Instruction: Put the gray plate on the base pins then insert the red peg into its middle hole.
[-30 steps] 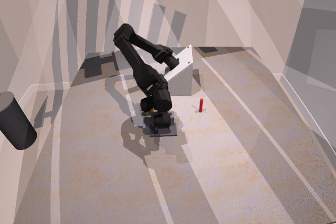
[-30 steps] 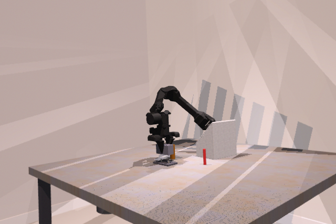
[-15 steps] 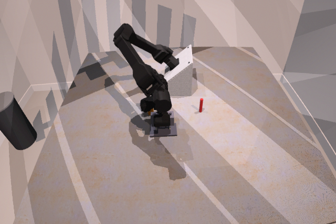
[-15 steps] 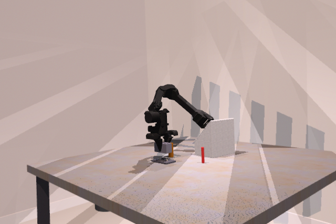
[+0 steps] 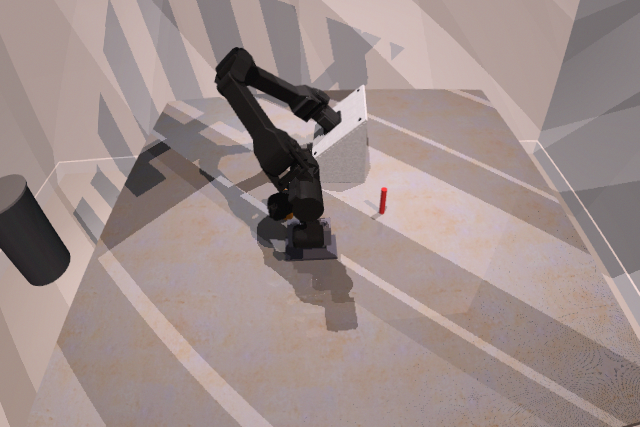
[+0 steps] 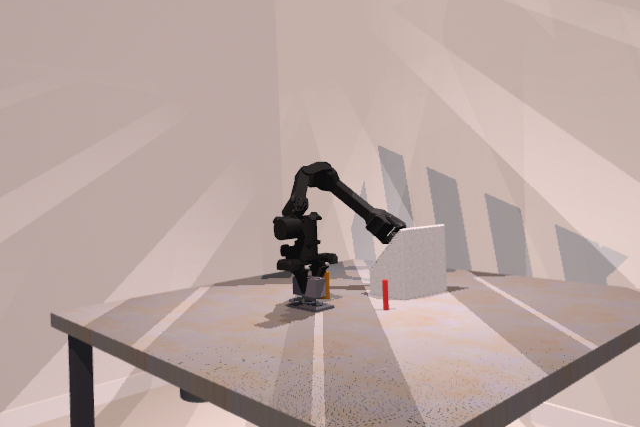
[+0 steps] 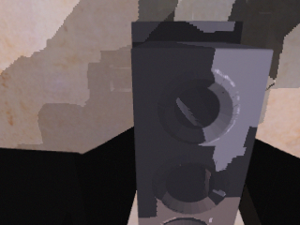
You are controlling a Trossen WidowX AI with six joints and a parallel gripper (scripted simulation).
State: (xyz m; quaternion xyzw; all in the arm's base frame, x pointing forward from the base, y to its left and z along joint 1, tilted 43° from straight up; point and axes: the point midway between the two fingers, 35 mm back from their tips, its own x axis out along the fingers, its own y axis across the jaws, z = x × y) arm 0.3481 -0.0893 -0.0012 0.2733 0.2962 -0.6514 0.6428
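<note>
A table is seen bearing a pale wedge block, on whose slope the arm is mounted. The gripper is pointed down over the base, its jaws clenched on the plate, which is held just above the base with its holes facing the wrist camera; an orange post is partly hidden just behind it. The peg is stood upright on the table, apart from the base, near the block.

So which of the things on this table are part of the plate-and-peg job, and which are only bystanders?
Part of the job:
- gray plate, held in the jaws of the gripper
- base under it
- red peg, standing upright

Bystanders:
- orange post behind the plate
- white wedge block
- dark cylinder off the table
</note>
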